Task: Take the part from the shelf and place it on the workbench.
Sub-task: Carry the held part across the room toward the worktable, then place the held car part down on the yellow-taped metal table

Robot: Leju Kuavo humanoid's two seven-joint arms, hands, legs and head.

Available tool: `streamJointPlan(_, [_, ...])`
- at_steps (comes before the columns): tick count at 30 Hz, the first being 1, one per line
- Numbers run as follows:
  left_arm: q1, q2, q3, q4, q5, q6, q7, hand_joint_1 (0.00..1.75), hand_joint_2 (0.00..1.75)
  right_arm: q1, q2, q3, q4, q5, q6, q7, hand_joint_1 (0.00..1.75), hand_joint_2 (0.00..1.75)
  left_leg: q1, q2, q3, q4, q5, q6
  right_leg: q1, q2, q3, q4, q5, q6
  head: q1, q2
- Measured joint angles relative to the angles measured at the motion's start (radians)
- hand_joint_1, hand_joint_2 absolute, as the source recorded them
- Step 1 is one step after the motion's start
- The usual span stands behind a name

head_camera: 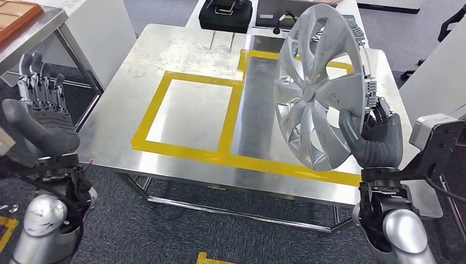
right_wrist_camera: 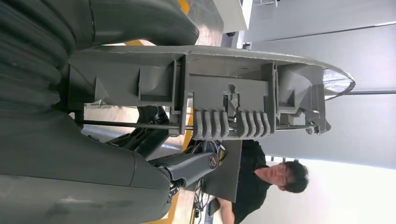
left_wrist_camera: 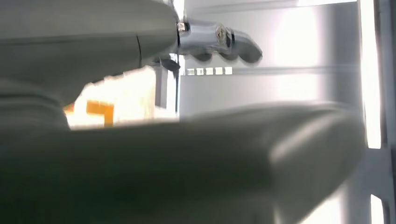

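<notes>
A silver wheel cover [head_camera: 314, 88] stands nearly on edge above the right side of the steel workbench [head_camera: 192, 49]. My right hand [head_camera: 373, 137] grips its lower rim, thumb on the face and fingers behind. In the right wrist view the cover's grey ribbed back [right_wrist_camera: 224, 88] runs edge-on across the frame, with my right hand [right_wrist_camera: 93, 154] wrapped around it. My left hand [head_camera: 39, 118] hangs empty off the workbench's left edge, fingers straight and apart. The left wrist view is a blur of my left hand [left_wrist_camera: 177, 163].
Yellow tape [head_camera: 195, 148] marks rectangles on the workbench top. A black case [head_camera: 225, 14] sits at the far edge. A second steel table [head_camera: 30, 36] with an orange tray [head_camera: 16, 16] stands at the left. A person [right_wrist_camera: 261, 175] sits beyond the bench.
</notes>
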Motion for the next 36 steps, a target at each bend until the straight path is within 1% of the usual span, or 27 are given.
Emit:
streamJointPlan(2, [-0.003,0.001,0.0,-0.001,-0.001,0.0,-0.001,0.0,0.0,0.0,0.001,0.0,0.0,0.0,0.0,0.0,1.75,1.75,-0.001,0.004,-0.022,0.041,-0.016,-0.008,-0.006,-0.001,0.023,-0.02,-0.001,-0.003,-0.007,0.0])
streamJointPlan(3, [-0.003,0.001,0.001,-0.001,-0.001,0.0,0.0,0.0,0.0,-0.001,0.002,0.001,0.0,0.0,0.0,0.0,1.75,1.75,0.0,0.006,-0.051,0.091,-0.032,-0.01,-0.008,-0.002,0.032,-0.025,-0.004,-0.005,-0.012,0.0])
streamJointPlan(5, [-0.001,0.002,0.001,0.0,-0.001,0.0,0.0,0.0,0.0,-0.002,0.003,0.001,0.001,0.0,0.0,0.0,1.75,1.75,0.002,0.008,-0.135,0.223,-0.064,-0.014,-0.008,-0.001,0.045,-0.025,-0.016,-0.008,-0.022,0.0])
streamJointPlan(6, [0.001,0.002,0.0,0.0,-0.001,0.0,0.0,0.0,0.0,0.0,0.004,0.002,0.002,0.0,0.0,0.0,1.75,1.75,0.002,0.009,-0.168,0.264,-0.064,-0.016,-0.008,-0.001,0.053,-0.023,-0.024,-0.006,-0.027,0.0])
streamJointPlan(7, [0.002,0.002,0.0,0.0,-0.001,0.0,0.0,0.0,0.0,0.002,0.005,0.002,0.002,0.0,0.0,0.001,1.75,1.75,0.002,0.01,-0.185,0.272,-0.045,-0.017,-0.009,0.0,0.062,-0.022,-0.033,-0.004,-0.031,0.0])
streamJointPlan(8, [0.002,0.002,0.0,0.001,-0.001,0.0,0.0,0.0,0.0,0.004,0.005,0.002,0.003,0.0,0.0,0.001,1.75,1.75,0.003,0.011,-0.178,0.235,-0.007,-0.018,-0.009,0.001,0.072,-0.019,-0.043,-0.001,-0.035,0.0])
streamJointPlan(9, [0.002,0.002,0.0,0.001,-0.001,0.0,0.001,0.0,0.0,0.004,0.005,0.002,0.003,0.0,0.0,0.002,1.75,1.75,0.004,0.013,-0.154,0.169,0.039,-0.019,-0.01,0.001,0.084,-0.015,-0.055,0.003,-0.038,0.0])
streamJointPlan(10, [0.001,0.001,0.0,0.001,-0.001,0.0,0.001,0.0,0.0,0.004,0.005,0.002,0.002,0.0,0.0,0.002,1.75,1.75,0.004,0.015,-0.122,0.106,0.067,-0.02,-0.009,0.002,0.091,-0.011,-0.068,0.01,-0.041,0.0])
streamJointPlan(11, [0.0,0.002,0.0,0.001,-0.001,0.0,0.001,0.0,0.0,0.002,0.006,0.002,0.002,0.0,0.0,0.002,1.75,1.75,0.003,0.015,-0.092,0.052,0.079,-0.017,-0.009,0.003,0.096,-0.006,-0.079,0.016,-0.043,0.0])
streamJointPlan(12, [0.0,0.002,0.0,0.0,0.0,0.0,0.001,0.0,0.0,0.0,0.006,0.002,0.002,0.0,0.0,0.001,1.75,1.75,0.002,0.014,-0.073,0.022,0.077,-0.013,-0.008,0.004,0.099,-0.003,-0.087,0.022,-0.043,0.0])
streamJointPlan(13, [0.0,0.001,0.0,0.0,0.0,0.0,0.001,0.0,0.0,-0.002,0.006,0.001,0.002,0.0,0.0,0.001,1.75,1.75,0.0,0.013,-0.062,0.015,0.062,-0.007,-0.006,0.005,0.099,0.0,-0.091,0.027,-0.042,0.0])
streamJointPlan(15, [0.001,0.001,0.0,0.0,0.0,0.0,0.001,0.0,0.0,-0.003,0.006,0.001,0.002,0.0,0.0,0.002,1.75,1.75,0.002,0.009,-0.057,0.008,0.052,0.006,-0.007,0.005,0.096,0.009,-0.093,0.033,-0.038,0.0])
streamJointPlan(17, [0.0,0.001,0.0,0.0,-0.001,0.0,0.0,0.0,0.0,-0.003,0.006,0.001,0.002,0.0,0.0,0.002,1.75,1.75,0.005,0.005,-0.048,0.006,0.044,0.016,-0.009,0.004,0.06,0.067,-0.098,0.041,-0.032,0.0])
streamJointPlan(18, [-0.001,0.001,0.0,0.0,-0.002,0.001,0.0,0.0,0.0,-0.004,0.006,0.001,0.002,0.0,0.001,0.001,1.75,1.75,0.006,0.004,-0.043,0.005,0.04,0.02,-0.01,0.004,0.025,0.12,-0.108,0.044,-0.028,0.0])
streamJointPlan(20, [-0.001,0.001,0.0,0.0,-0.002,0.005,0.001,0.0,0.0,-0.004,0.006,0.001,0.003,0.0,0.001,-0.001,1.75,1.75,0.005,0.002,-0.035,0.006,0.03,0.025,-0.011,0.004,-0.063,0.246,-0.149,0.049,-0.021,0.0])
streamJointPlan(21, [0.0,0.001,0.0,0.001,-0.002,0.007,0.002,0.0,0.0,-0.002,0.006,0.002,0.006,0.0,0.001,-0.001,1.75,1.75,0.004,0.001,-0.03,0.006,0.024,0.026,-0.011,0.004,-0.099,0.286,-0.163,0.049,-0.018,0.0])
streamJointPlan(22, [0.001,0.001,-0.001,0.002,-0.003,0.01,0.002,0.0,0.0,0.0,0.006,0.002,0.008,0.0,0.001,-0.002,1.75,1.75,0.002,-0.001,-0.021,0.006,0.017,0.027,-0.01,0.004,-0.122,0.298,-0.16,0.046,-0.015,0.0])
streamJointPlan(23, [0.001,0.001,-0.001,0.002,-0.003,0.012,0.002,0.0,0.0,0.002,0.006,0.002,0.011,0.0,0.0,-0.002,1.75,1.75,-0.001,-0.003,-0.01,0.006,0.009,0.027,-0.009,0.004,-0.125,0.27,-0.129,0.041,-0.012,0.0])
streamJointPlan(25, [0.001,0.001,-0.001,0.003,-0.004,0.014,0.002,0.0,0.0,0.001,0.006,0.003,0.013,0.001,0.0,-0.002,1.75,1.75,-0.007,-0.005,0.015,0.005,-0.008,0.028,-0.001,0.004,-0.097,0.141,-0.022,0.019,-0.005,0.0])
streamJointPlan(26, [0.0,0.001,-0.002,0.003,-0.005,0.015,0.002,0.0,0.0,-0.001,0.006,0.003,0.013,0.002,-0.001,-0.002,1.75,1.75,-0.008,-0.005,0.024,0.002,-0.013,0.027,0.006,0.003,-0.082,0.081,0.018,0.006,-0.006,0.0])
streamJointPlan(27, [-0.001,0.001,-0.002,0.003,-0.005,0.015,0.002,0.0,0.0,-0.005,0.006,0.003,0.013,0.005,-0.002,-0.002,1.75,1.75,-0.006,-0.005,0.028,-0.002,-0.016,0.024,0.012,0.004,-0.063,0.036,0.039,-0.007,-0.007,0.0])
streamJointPlan(29, [0.0,-0.001,-0.002,0.004,-0.005,0.016,0.003,0.0,0.0,-0.012,0.006,0.003,0.013,0.02,-0.007,0.001,1.75,1.75,-0.001,-0.003,0.033,-0.006,-0.012,0.014,0.023,0.004,-0.04,-0.007,0.036,-0.023,-0.007,0.0])
streamJointPlan(31, [-0.001,-0.003,-0.002,0.004,-0.006,0.017,0.003,0.0,0.0,-0.015,0.006,0.004,0.014,0.052,-0.017,0.012,1.75,1.75,-0.003,0.001,0.033,0.008,-0.015,0.004,0.021,0.004,-0.007,-0.04,0.037,-0.031,-0.003,0.0])
streamJointPlan(32, [-0.002,-0.003,-0.003,0.004,-0.007,0.017,0.002,0.0,0.0,-0.018,0.006,0.005,0.015,0.076,-0.023,0.021,1.75,1.75,-0.004,0.002,0.023,0.03,-0.027,0.001,0.016,0.003,0.01,-0.049,0.037,-0.034,-0.005,0.0])
streamJointPlan(33, [-0.004,-0.003,-0.003,0.005,-0.007,0.016,0.002,0.0,0.0,-0.024,0.007,0.007,0.017,0.107,-0.029,0.033,1.75,1.75,-0.005,0.002,0.0,0.072,-0.048,-0.001,0.01,0.002,0.022,-0.055,0.037,-0.035,-0.01,0.0])
streamJointPlan(35, [-0.006,-0.004,-0.003,0.006,-0.007,0.013,0.002,0.0,0.0,-0.038,0.007,0.011,0.023,0.19,-0.04,0.066,1.75,1.75,0.001,0.003,-0.073,0.186,-0.092,-0.006,0.006,0.002,0.03,-0.053,0.031,-0.036,-0.021,0.0])
streamJointPlan(36, [-0.006,-0.004,-0.004,0.008,-0.006,0.01,0.003,0.0,0.0,-0.046,0.008,0.012,0.028,0.239,-0.043,0.085,1.75,1.75,0.004,0.004,-0.11,0.233,-0.104,-0.01,0.004,0.003,0.03,-0.05,0.026,-0.033,-0.025,0.0])
